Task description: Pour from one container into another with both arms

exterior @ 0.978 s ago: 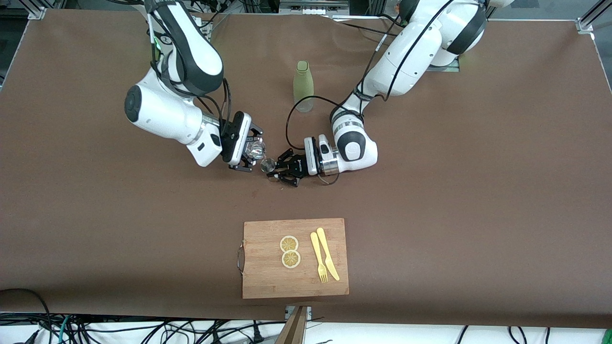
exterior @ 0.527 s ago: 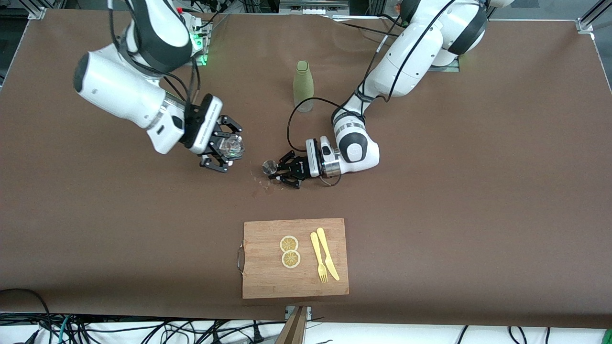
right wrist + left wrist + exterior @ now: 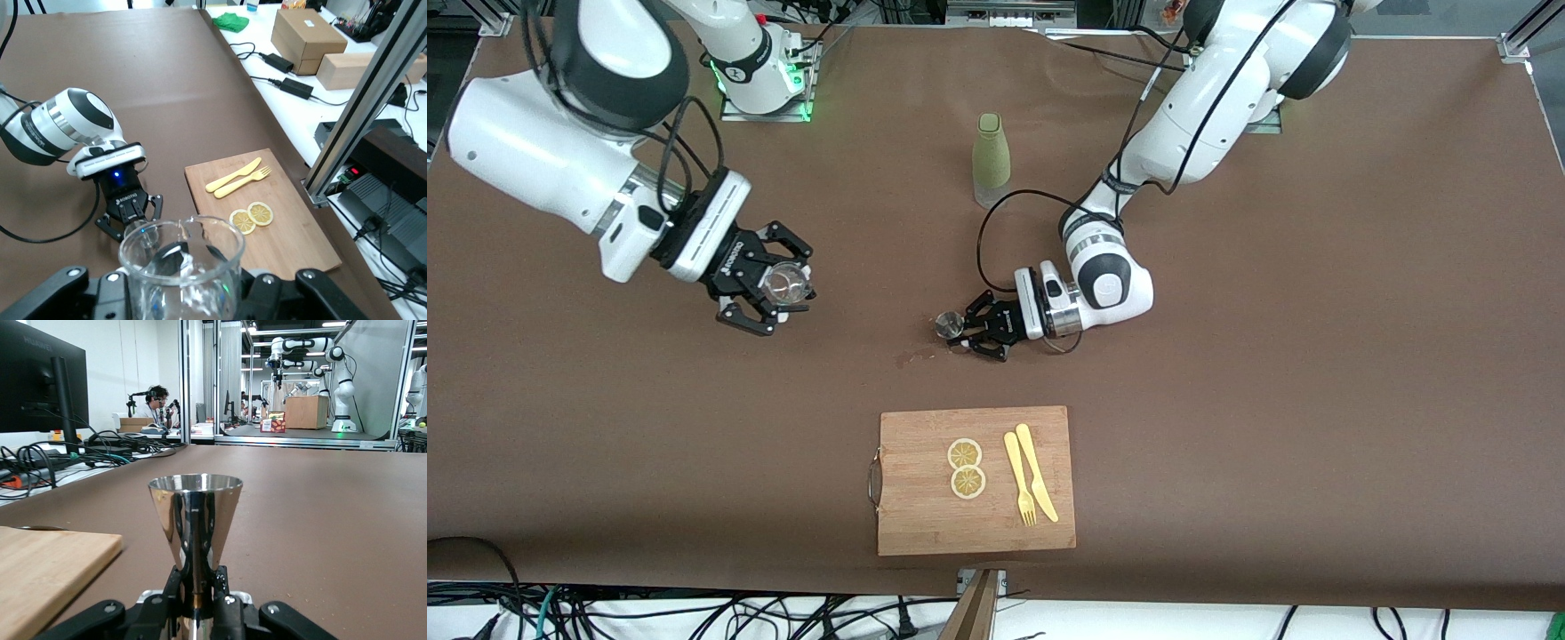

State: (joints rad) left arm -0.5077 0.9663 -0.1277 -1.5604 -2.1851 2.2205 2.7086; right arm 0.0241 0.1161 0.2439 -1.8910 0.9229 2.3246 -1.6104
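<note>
A small steel jigger stands low over the table's middle, and my left gripper is shut on its narrow waist; in the left wrist view the jigger rises upright between the fingers. A clear glass pitcher hangs over the table toward the right arm's end, with my right gripper shut on it. The right wrist view shows the pitcher upright with its spout rim up, and the left gripper farther off.
A green bottle stands farther from the front camera than the jigger. A wooden cutting board with two lemon slices, a yellow fork and knife lies nearer the camera. A few spilled specks mark the table beside the jigger.
My right arm has swung the pitcher away from the jigger toward its own end of the table and brought it upright. The left gripper with the jigger has shifted slightly.
</note>
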